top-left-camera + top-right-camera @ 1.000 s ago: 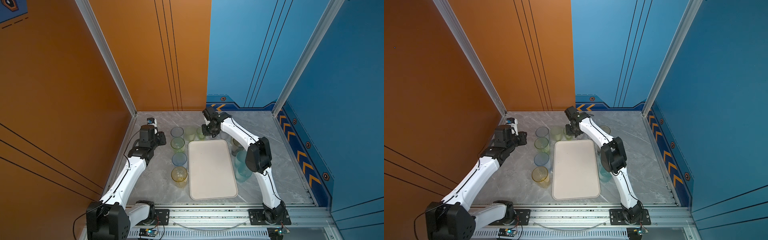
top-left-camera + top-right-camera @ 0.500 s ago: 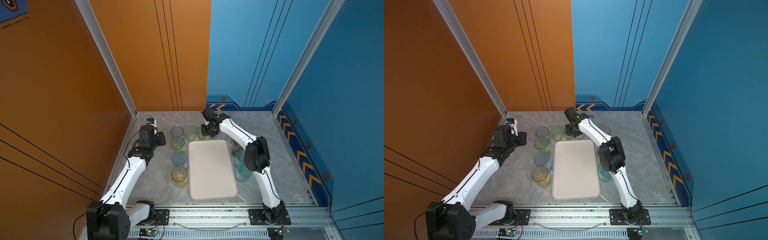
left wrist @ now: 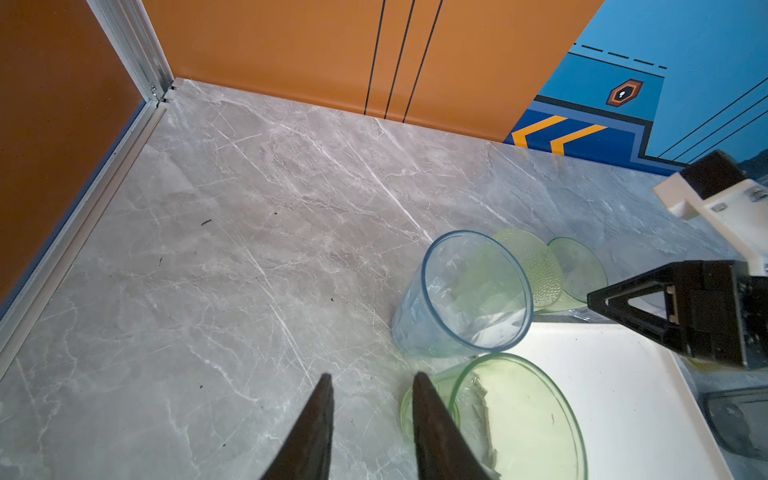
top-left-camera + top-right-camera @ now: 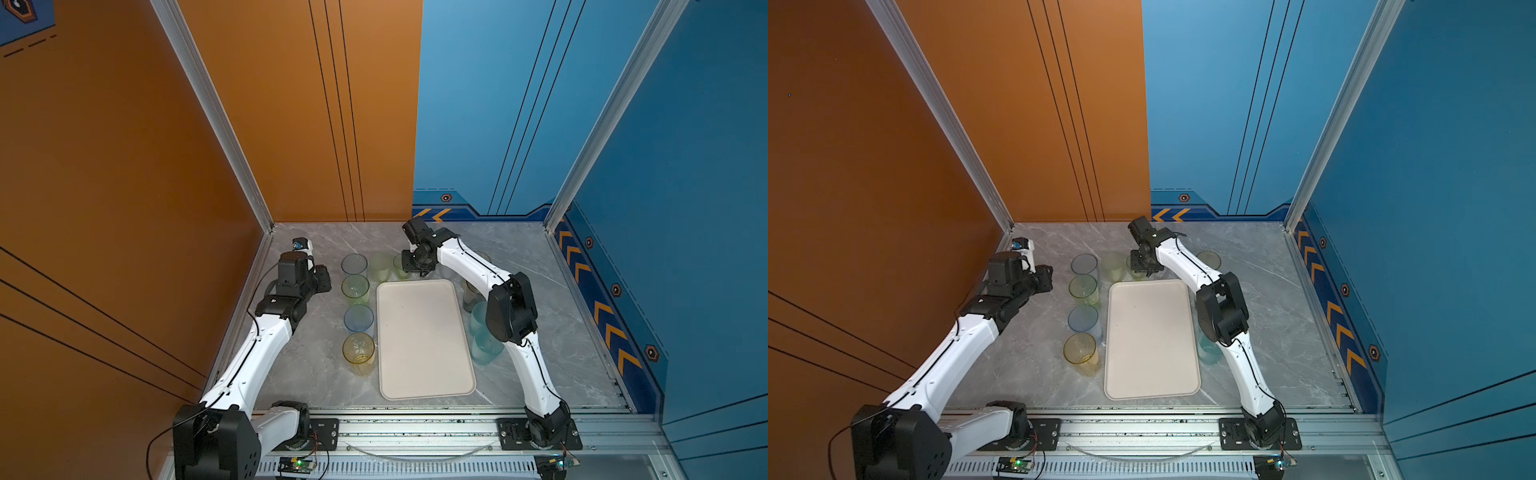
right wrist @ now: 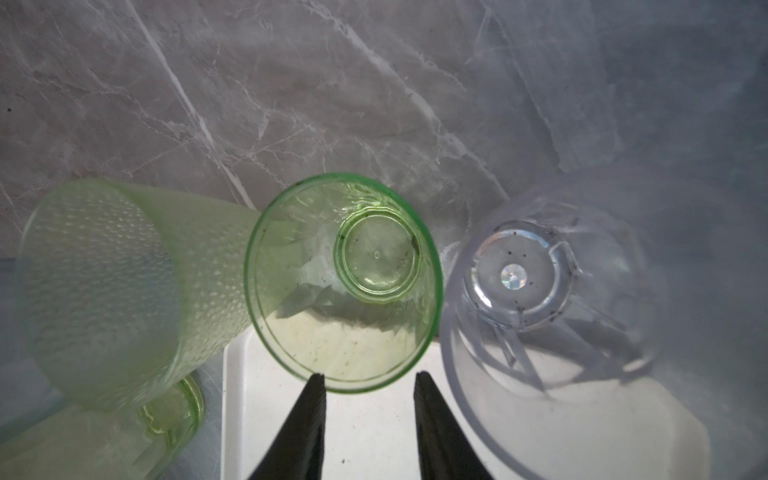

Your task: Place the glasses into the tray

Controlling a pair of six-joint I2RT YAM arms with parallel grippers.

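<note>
The cream tray [image 4: 424,345] lies empty mid-table. Left of it in both top views stand a grey-blue glass [image 4: 354,262], a green one [image 4: 355,286], a blue one [image 4: 358,318] and a yellow one [image 4: 359,348]. Behind the tray stand a frosted green glass [image 5: 104,291], a green glass [image 5: 345,316] and a clear glass [image 5: 540,291]. My right gripper [image 5: 370,376] is open over the tray's far edge [image 5: 374,436], its tips at the green glass's rim. My left gripper [image 3: 372,378] is open and empty over bare table, beside the left column's green glass [image 3: 519,415].
More glasses stand right of the tray, partly hidden by my right arm: a smoky grey one [image 4: 469,295] and a teal one [image 4: 482,345]. The orange wall and its metal rail [image 3: 75,241] run close along the left. The back wall is half orange, half blue, and the right wall is blue.
My right arm's elbow has shifted slightly; its gripper stays at the green glass behind the tray. The left arm has not moved.
</note>
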